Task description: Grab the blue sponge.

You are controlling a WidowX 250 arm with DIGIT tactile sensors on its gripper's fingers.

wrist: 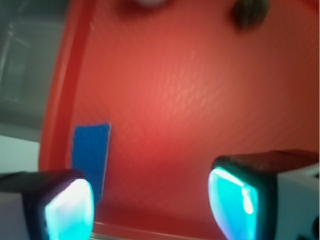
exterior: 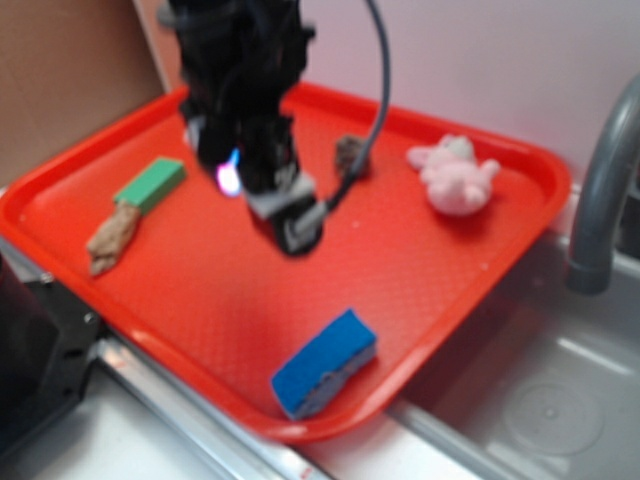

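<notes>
Blue sponge (exterior: 324, 364), bright blue, rectangular, with a thin greyish scouring layer along one long side and slightly wavy long edges. Lying flat near the front edge of the red tray (exterior: 200, 290), long axis set roughly square to that edge, blue face up. Seen in the wrist view (wrist: 91, 156) as a flat blue rectangle close beside the tray's raised rim, lower end partly hidden.

I count one red plastic tray (exterior: 480, 270). On it: one bright blue rectangular sponge (exterior: 322, 364), one green rectangular block (exterior: 150, 184), one tan lumpy piece (exterior: 112, 238), one pink plush toy (exterior: 453, 174), one small dark brown object (exterior: 351, 155). Beside it, one grey metal faucet (exterior: 604, 190).
</notes>
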